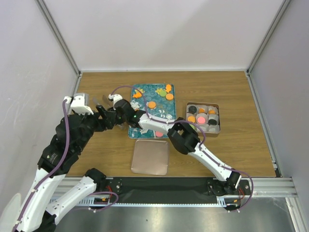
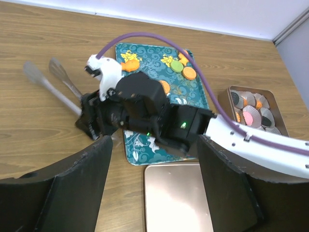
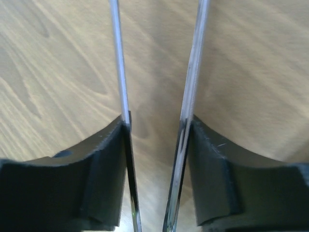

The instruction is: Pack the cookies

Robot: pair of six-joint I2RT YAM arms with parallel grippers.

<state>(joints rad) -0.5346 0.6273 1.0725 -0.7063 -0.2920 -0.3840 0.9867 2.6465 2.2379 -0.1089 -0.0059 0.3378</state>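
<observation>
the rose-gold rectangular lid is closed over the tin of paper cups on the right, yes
No: the rose-gold rectangular lid lies on the wooden table, in front of the teal patterned tray; the tin of paper cups is uncovered. Top external view.

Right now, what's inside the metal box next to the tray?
The tin holds paper cups with black, orange and pink cookies in them. The cups cover the tin's floor, so nothing beneath them can be seen.
</observation>
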